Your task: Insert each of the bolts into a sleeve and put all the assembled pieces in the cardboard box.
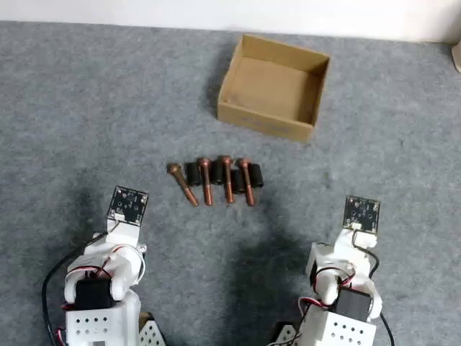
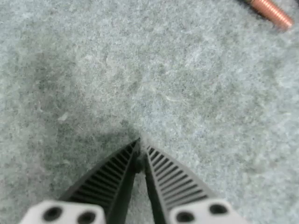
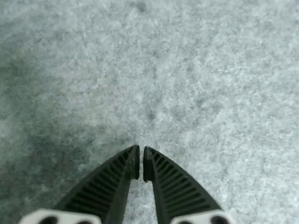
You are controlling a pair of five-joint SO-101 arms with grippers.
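Several copper bolts (image 1: 207,181) lie side by side in a row at the middle of the grey carpet, with short black sleeves (image 1: 193,173) between and beside them. The open cardboard box (image 1: 263,123) stands behind the row, to the right, with nothing inside. My left gripper (image 2: 140,143) hangs shut over bare carpet, in front of and left of the row. The threaded tip of one bolt (image 2: 272,9) pokes into the left wrist view's corner. My right gripper (image 3: 141,150) is shut over bare carpet, in front of and right of the row.
Both arm bases (image 1: 101,295) (image 1: 342,303) stand at the near edge of the carpet. A white wall strip runs along the far edge behind the box. Open carpet lies between the arms and the row of bolts.
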